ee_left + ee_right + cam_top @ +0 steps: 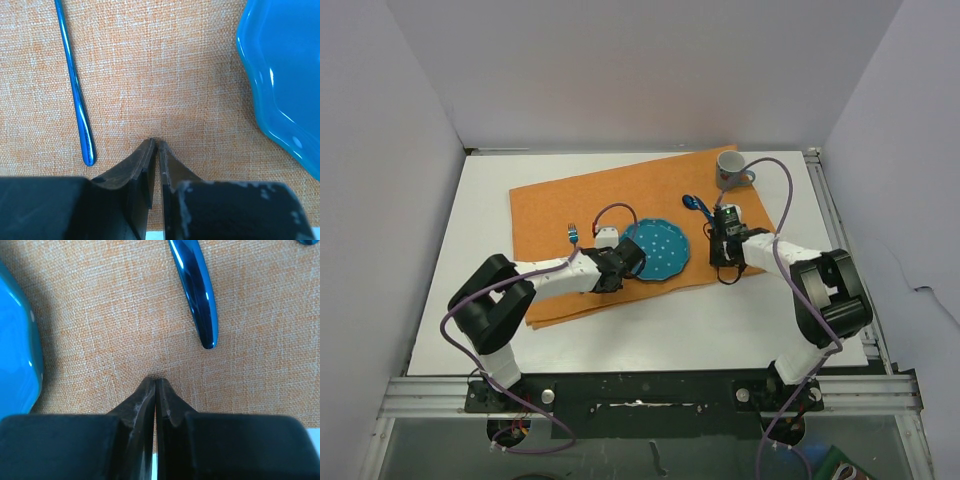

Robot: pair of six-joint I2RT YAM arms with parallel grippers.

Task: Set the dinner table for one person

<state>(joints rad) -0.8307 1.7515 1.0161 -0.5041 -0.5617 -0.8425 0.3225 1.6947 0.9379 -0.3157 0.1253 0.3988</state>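
While both finger pairs were pressed together on nothing, the left gripper (155, 143) sat over the orange cloth (165, 75), thin blue fork handle (75, 90) at upper left, blue plate (285, 65) at right edge; the right gripper (155, 380) sat just below a blue utensil handle (197, 295) at top centre. The dinner table (650, 320) filled the middle of the top view under the cloth: rigid, smooth, fixed, probably nothing to grab, so I'd take those slick thin handles mid-length and the mug (730, 170) by its rim.
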